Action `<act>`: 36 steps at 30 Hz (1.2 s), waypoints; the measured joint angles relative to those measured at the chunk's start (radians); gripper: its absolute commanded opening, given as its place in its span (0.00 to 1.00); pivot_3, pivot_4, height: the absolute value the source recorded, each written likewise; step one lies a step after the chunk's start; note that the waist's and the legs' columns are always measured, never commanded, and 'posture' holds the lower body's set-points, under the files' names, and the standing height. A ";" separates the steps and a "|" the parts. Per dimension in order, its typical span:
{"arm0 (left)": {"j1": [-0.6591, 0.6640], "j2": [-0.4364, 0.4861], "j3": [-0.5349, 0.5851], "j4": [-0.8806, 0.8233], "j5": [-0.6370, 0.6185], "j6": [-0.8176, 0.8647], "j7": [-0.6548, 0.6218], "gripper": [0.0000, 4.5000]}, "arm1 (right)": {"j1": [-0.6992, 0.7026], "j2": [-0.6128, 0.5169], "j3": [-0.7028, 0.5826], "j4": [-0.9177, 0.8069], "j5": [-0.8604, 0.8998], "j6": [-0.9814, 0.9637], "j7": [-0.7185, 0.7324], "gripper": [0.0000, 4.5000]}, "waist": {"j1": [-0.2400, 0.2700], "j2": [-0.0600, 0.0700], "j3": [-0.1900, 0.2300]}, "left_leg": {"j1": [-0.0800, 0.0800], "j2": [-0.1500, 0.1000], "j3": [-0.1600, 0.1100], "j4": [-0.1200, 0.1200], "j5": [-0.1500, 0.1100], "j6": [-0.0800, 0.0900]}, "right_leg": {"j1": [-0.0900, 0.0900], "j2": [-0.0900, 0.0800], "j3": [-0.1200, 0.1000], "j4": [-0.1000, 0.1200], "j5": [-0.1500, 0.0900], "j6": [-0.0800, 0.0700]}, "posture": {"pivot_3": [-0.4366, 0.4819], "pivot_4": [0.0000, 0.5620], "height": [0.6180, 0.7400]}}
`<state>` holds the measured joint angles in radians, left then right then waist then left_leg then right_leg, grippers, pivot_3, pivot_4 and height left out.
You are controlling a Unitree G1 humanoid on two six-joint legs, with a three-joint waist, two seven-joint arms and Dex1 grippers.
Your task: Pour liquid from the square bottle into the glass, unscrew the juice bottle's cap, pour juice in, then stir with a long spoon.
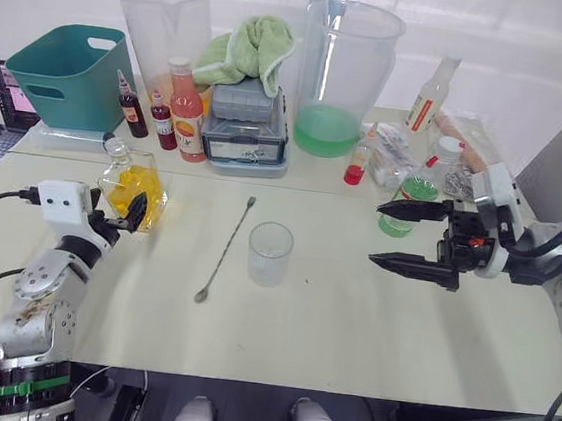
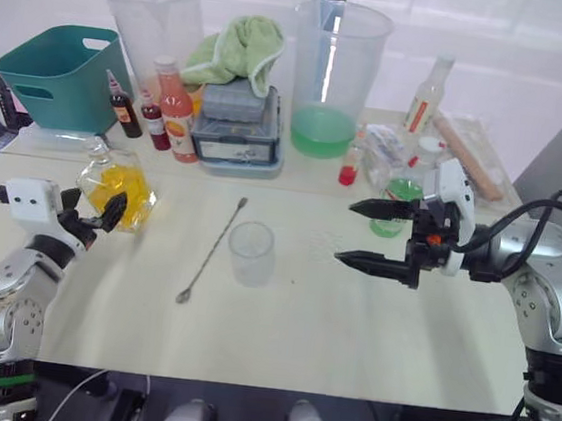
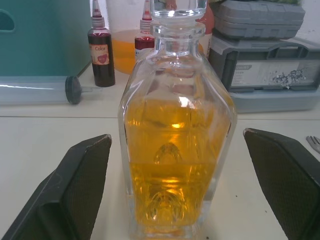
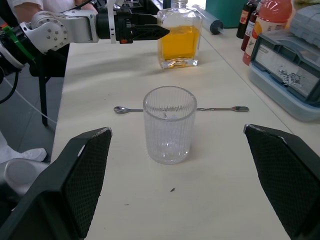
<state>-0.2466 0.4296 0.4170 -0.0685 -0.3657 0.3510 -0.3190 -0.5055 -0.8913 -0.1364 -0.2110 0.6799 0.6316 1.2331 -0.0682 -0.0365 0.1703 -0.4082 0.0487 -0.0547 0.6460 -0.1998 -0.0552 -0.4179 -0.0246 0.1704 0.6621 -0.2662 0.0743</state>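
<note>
The square bottle (image 1: 131, 187) with yellow liquid and its stopper on stands at the table's left. My left gripper (image 1: 124, 219) is open right in front of it, and its fingers (image 3: 82, 170) flank the bottle (image 3: 175, 150) without touching. The ribbed glass (image 1: 269, 253) stands empty mid-table, and the long spoon (image 1: 225, 249) lies flat just to its left. My right gripper (image 1: 379, 236) hovers open to the glass's right, pointing at it. Behind that gripper stands the juice bottle (image 1: 416, 191) with green liquid, its white cap (image 1: 451, 145) on.
Along the back stand a teal basket (image 1: 69, 73), two big clear pitchers (image 1: 165, 22) (image 1: 348, 72), small dark red bottles (image 1: 131, 104), an orange-pink bottle (image 1: 186, 110), a grey box (image 1: 248, 122) and a green cloth (image 1: 247, 51). A syringe (image 3: 35, 92) lies behind the square bottle.
</note>
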 measured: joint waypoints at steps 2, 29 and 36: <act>-0.026 0.002 -0.008 0.025 0.010 -0.005 0.003 0.99 | 0.010 0.000 0.000 -0.007 0.000 0.000 -0.006 1.00 | 0.000 0.000 0.000 | 0.000 0.000 0.000 0.000 0.000 0.000 | 0.000 0.000 0.000 0.000 0.000 0.000 | 0.48 0.27 0.90; -0.045 0.056 0.019 0.174 -0.043 -0.104 -0.113 0.62 | 0.006 0.039 -0.004 -0.090 0.097 0.044 -0.067 1.00 | -0.006 -0.004 0.002 | -0.006 0.000 -0.001 -0.001 0.000 0.000 | -0.005 0.000 0.000 0.000 0.003 -0.005 | 0.48 0.27 0.90; 0.122 0.199 0.141 -0.005 -0.259 0.006 -0.311 0.62 | -0.023 0.075 0.020 -0.108 0.130 0.071 -0.078 1.00 | -0.002 -0.011 0.007 | -0.008 0.001 -0.002 -0.001 0.000 0.000 | -0.006 -0.001 -0.002 -0.003 0.005 -0.007 | 0.48 0.27 0.90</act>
<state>-0.1242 0.6288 0.5576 -0.0740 -0.6242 0.3570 -0.6295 -0.5288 -0.8166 -0.1167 -0.3188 0.8095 0.7025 1.1550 -0.0706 -0.0477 0.1768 -0.4165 0.0493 -0.0567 0.6448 -0.1999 -0.0552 -0.4240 -0.0254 0.1680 0.6589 -0.2617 0.0673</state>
